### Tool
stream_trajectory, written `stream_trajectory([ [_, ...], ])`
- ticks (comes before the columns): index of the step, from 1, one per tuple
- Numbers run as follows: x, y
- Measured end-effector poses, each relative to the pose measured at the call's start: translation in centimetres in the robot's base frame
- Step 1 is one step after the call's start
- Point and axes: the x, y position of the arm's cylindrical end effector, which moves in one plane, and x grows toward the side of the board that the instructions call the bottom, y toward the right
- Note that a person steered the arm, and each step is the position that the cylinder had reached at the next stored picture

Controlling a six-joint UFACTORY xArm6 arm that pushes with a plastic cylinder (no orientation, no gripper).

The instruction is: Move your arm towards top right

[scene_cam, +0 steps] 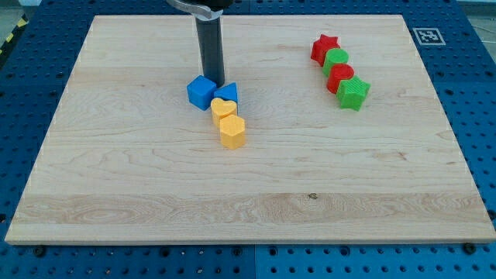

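My tip [212, 81] stands on the wooden board [139, 186] just above a cluster of blocks left of centre, touching or nearly touching the blue cube [201, 92] and the blue triangular block [227, 93]. Below them lie a yellow heart [223, 108] and a yellow hexagonal block [232, 132]. At the view's upper right a tight diagonal row holds a red star [325, 49], a green round block [336, 60], a red round block [340, 77] and a green star [353, 93]. The tip is well left of that row.
The board lies on a blue perforated table [480, 93]. A black-and-white marker tag [426, 36] sits at the board's top right corner.
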Motion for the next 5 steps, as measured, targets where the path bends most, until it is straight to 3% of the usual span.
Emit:
stream_trajectory([
  [5,-3.2,0.0],
])
